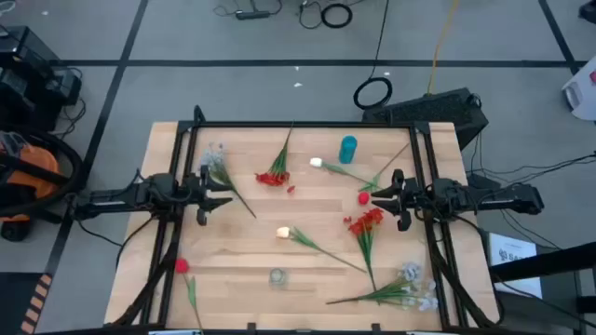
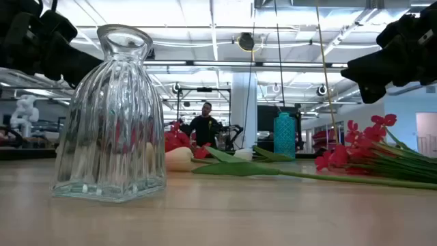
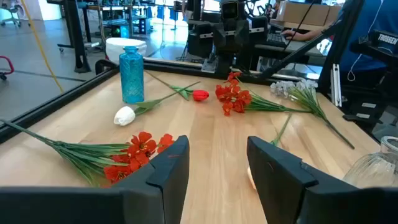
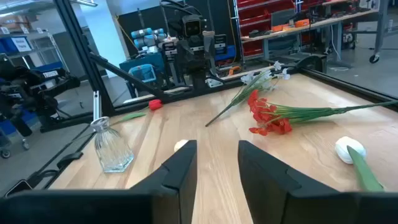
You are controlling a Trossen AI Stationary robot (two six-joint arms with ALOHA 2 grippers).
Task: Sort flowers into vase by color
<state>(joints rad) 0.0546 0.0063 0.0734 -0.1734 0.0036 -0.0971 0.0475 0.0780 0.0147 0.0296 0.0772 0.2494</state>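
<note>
Both arms hang over the worktop with nothing in hand. Left gripper (image 1: 216, 194) sits near the left edge, jaws partly open and empty. Right gripper (image 1: 382, 197) sits near the right edge, jaws apart by a narrower gap, also empty.

Flowers lie loose on the wood:
- red blossom cluster (image 1: 273, 175) toward the far edge, middle
- second red cluster (image 1: 365, 223) just in front of the right gripper, stalk running toward the near edge
- red rosebud (image 1: 363, 197) close beside the right fingers
- another rosebud (image 1: 182, 265) near the near-left corner
- white tulip bud (image 1: 317, 163) by the blue vase (image 1: 347, 148), far side
- second tulip bud (image 1: 283, 233) mid-worktop
- pale sprays: one far-left (image 1: 216, 160), one at the near-right corner (image 1: 410, 284)

Clear glass vase (image 1: 277, 276) stands at the near edge, upright.

My read on handling: stems are light, thin, springy; blossoms soft and would crush or slip. I would pinch mid-stalk, clear of leaves, so the head hangs balanced. The glass vase looks easy to tip when a stalk drags its narrow mouth. The blue one seems narrower still.
</note>
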